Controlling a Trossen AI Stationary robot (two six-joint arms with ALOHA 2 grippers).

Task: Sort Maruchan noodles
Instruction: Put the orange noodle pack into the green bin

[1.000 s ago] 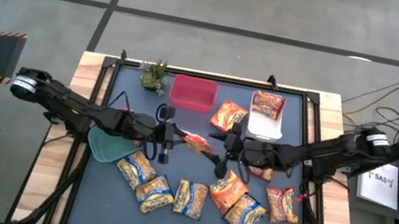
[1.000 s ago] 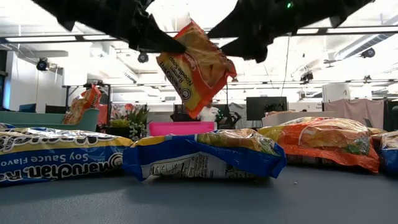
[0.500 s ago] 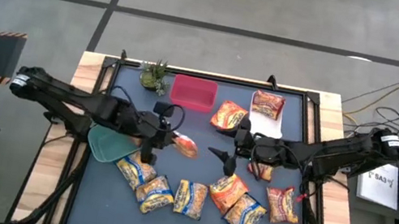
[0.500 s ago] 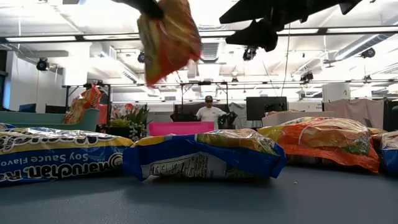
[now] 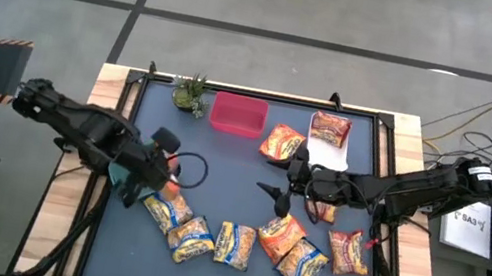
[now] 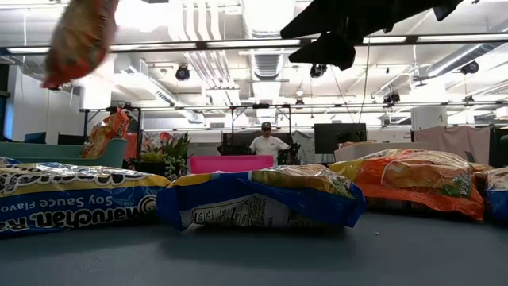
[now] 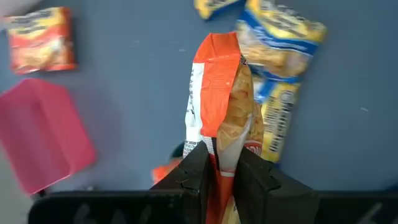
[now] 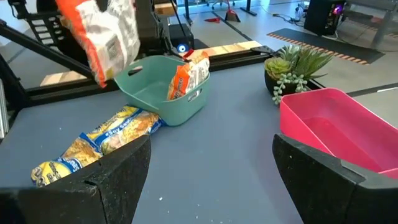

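My left gripper is shut on an orange noodle packet and holds it in the air beside the teal bin at the table's left. The packet also shows in the low view and in the right wrist view. The bin holds another orange packet, which stands on end and leans on the bin's wall. My right gripper hangs wide open and empty above the table's middle. Several yellow-and-blue packets and orange packets lie flat in a row along the near side. My left gripper pinches the orange packet's near end between its two fingers. The rest of the packet sticks out past the fingertips, edge-on. It is lifted clear of the table and tilted.
A pink bin and a small green plant stand at the far edge. A white tray at the far right holds a red packet. An orange packet lies beside it. A person stands in the room beyond the table.
My left gripper has carried the orange packet from the table's middle toward the left edge, up to the teal bin, and the packet has stayed clear of the table. My right gripper has drawn back a little toward the right and then kept still.
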